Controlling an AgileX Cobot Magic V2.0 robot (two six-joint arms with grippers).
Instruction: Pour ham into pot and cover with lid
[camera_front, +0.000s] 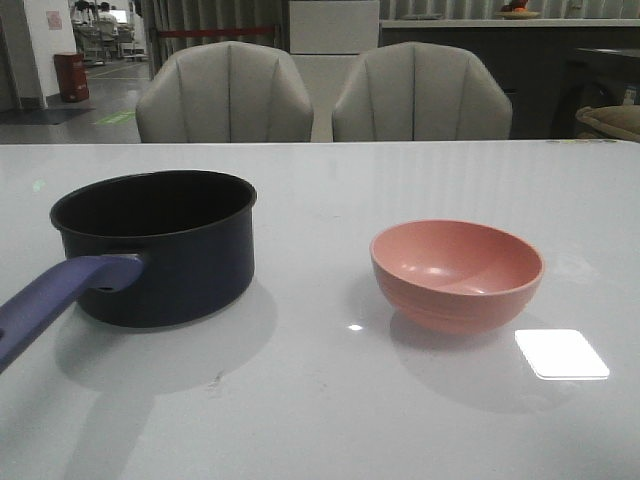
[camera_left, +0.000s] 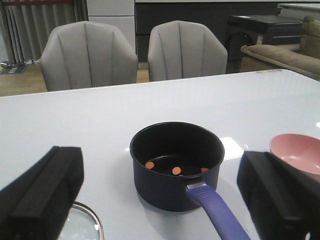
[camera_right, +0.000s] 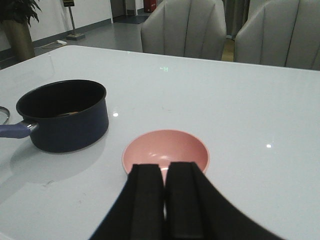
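Observation:
The dark navy pot (camera_front: 165, 250) stands on the white table's left side, with its purple-blue handle (camera_front: 50, 300) pointing toward the near left. In the left wrist view a few orange ham chunks (camera_left: 176, 171) lie on the pot's black bottom. The empty pink bowl (camera_front: 457, 272) stands upright to the pot's right. The lid (camera_left: 82, 227) shows only as a glass edge with a metal rim, beside the left finger. My left gripper (camera_left: 161, 167) is open and empty, back from the pot (camera_left: 175, 165). My right gripper (camera_right: 165, 172) is shut and empty, well back from the bowl (camera_right: 167, 150) and high above the table.
Two grey chairs (camera_front: 225, 95) (camera_front: 420, 95) stand behind the table's far edge. A bright square reflection (camera_front: 561, 353) lies on the table to the right of the bowl. Neither arm shows in the front view.

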